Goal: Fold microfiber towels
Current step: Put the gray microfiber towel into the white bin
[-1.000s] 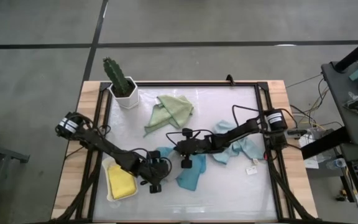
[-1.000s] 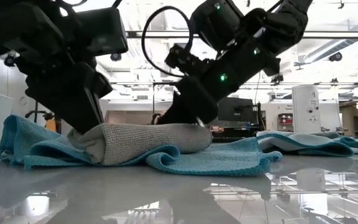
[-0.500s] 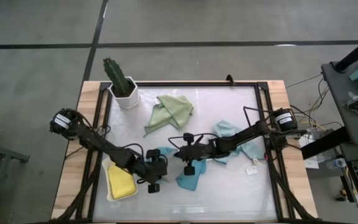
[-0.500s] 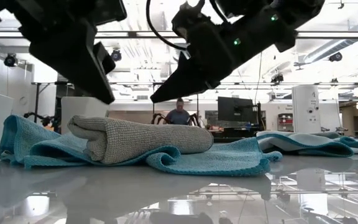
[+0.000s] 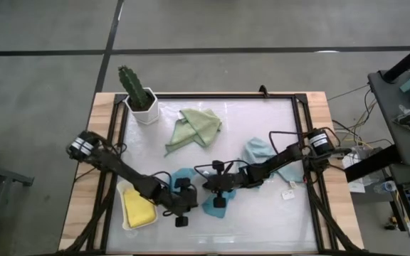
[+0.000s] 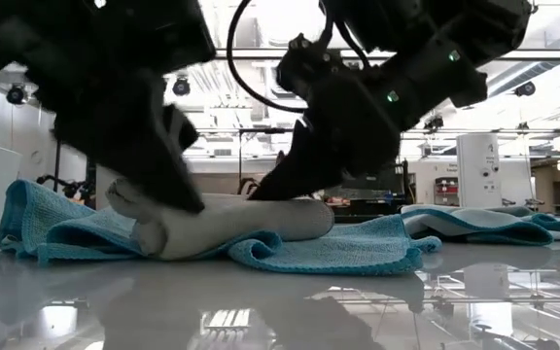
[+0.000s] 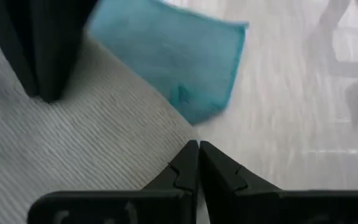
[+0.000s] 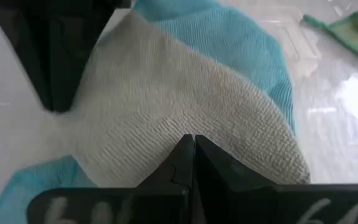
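Grey towel: folded into a thick roll, lying on the teal towel near the table's front middle
Left gripper: fingers closed, empty, tips pressed on the grey towel's left end
Right gripper: fingers closed, empty, tips on the grey towel's right side
Yellow towel: folded, in the white tray at front left
Pale blue towel: crumpled, right of centre
Sage green towel: loose, towards the back, beside the potted cactus
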Motion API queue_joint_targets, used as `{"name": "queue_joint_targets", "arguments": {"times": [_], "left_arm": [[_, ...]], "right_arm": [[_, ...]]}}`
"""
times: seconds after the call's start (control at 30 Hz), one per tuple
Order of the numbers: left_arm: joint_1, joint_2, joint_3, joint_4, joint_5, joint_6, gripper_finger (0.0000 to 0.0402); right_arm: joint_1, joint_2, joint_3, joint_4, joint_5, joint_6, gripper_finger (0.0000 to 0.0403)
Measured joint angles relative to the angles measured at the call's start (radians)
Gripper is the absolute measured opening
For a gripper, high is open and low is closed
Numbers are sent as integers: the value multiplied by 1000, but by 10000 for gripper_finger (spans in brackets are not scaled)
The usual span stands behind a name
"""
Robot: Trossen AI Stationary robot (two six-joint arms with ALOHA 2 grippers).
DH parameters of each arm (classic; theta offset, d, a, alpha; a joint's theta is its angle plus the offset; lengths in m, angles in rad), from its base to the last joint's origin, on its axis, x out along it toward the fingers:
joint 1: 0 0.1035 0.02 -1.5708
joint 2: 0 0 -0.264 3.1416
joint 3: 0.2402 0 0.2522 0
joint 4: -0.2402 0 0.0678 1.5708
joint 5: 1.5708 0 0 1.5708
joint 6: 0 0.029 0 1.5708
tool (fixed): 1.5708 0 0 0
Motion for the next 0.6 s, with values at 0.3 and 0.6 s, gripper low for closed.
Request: {"name": "queue_joint_targets", "arguments": {"times": [0.3, 0.6], "left_arm": [[-4, 60, 1, 12, 71, -56, 1], [-6, 20, 3, -6, 101, -72, 1]], "right_arm": [[0, -1, -12, -135, 0, 31, 8], [0, -19, -22, -148, 1, 17, 8]]}}
